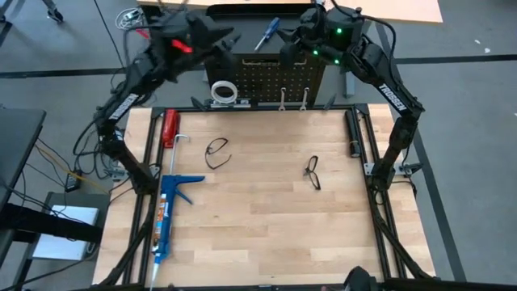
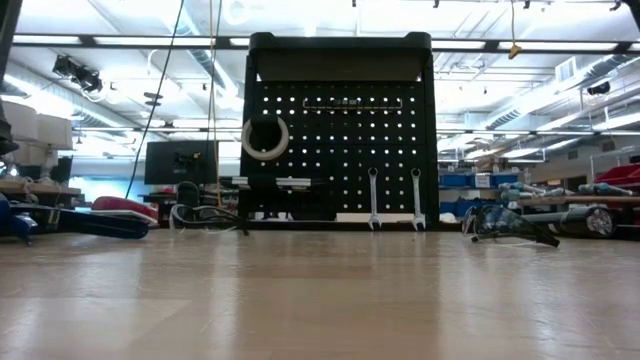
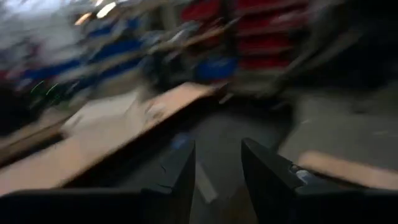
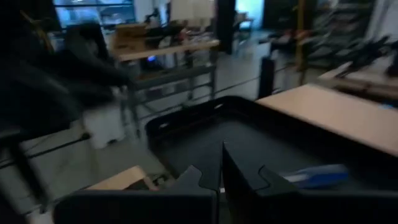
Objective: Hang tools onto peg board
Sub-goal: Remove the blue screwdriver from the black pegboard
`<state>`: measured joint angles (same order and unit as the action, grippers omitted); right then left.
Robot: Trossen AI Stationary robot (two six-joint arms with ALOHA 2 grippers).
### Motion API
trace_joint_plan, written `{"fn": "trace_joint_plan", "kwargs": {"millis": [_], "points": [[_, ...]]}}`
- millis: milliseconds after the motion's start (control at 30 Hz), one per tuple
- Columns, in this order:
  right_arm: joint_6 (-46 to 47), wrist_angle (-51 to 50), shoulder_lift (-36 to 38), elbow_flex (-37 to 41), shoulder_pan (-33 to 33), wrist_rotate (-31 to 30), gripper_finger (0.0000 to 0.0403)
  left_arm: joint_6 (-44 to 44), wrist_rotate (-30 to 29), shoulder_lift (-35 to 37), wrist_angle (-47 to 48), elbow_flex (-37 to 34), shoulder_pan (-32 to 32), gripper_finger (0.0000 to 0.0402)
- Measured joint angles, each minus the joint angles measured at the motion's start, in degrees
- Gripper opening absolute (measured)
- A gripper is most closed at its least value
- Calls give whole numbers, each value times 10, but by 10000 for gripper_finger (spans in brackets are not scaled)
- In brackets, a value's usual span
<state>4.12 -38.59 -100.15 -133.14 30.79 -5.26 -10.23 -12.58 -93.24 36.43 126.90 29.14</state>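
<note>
The black peg board [image 1: 271, 81] stands upright at the table's far edge. A white tape roll [image 1: 224, 91] hangs on its left part, and two silver wrenches [image 1: 283, 100] [image 1: 304, 100] hang low on its right part; all show in the low view [image 2: 265, 138] [image 2: 373, 198] [image 2: 417, 198]. Two black-framed safety glasses [image 1: 216, 151] [image 1: 313, 171] lie on the tabletop. A blue-handled screwdriver [image 1: 266, 34] lies behind the board's top and also shows in the right wrist view [image 4: 314, 176]. My left gripper [image 1: 229, 38] is open and my right gripper [image 1: 289, 47] is shut; both are raised behind the board, either side of the screwdriver. The pen-like tool is out of view.
A long blue caulking gun [image 1: 167, 214] lies along the table's left side, with a red-handled tool [image 1: 170, 128] beyond it. The pale wooden tabletop [image 1: 258, 226] has bare room in the middle and near side. Black frame rails [image 1: 355, 133] run along both sides.
</note>
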Motion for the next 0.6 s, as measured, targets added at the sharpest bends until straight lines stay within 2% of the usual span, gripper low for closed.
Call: {"fn": "trace_joint_plan", "kwargs": {"millis": [133, 233, 433, 600], "points": [[-13, -1, 9, -1, -10, -14, 22, -6, -124, -30, -75, -45, 5, 135], [-16, -10, 9, -1, -22, -13, 22, -43, -207, -58, -190, -59, 5, 135], [-9, -27, 9, -1, -56, -8, 18, -242, -332, -141, -480, -71, 17, 135], [-26, -45, 9, -1, -83, -5, 16, -439, -349, -209, -665, -71, 18, 135]]}}
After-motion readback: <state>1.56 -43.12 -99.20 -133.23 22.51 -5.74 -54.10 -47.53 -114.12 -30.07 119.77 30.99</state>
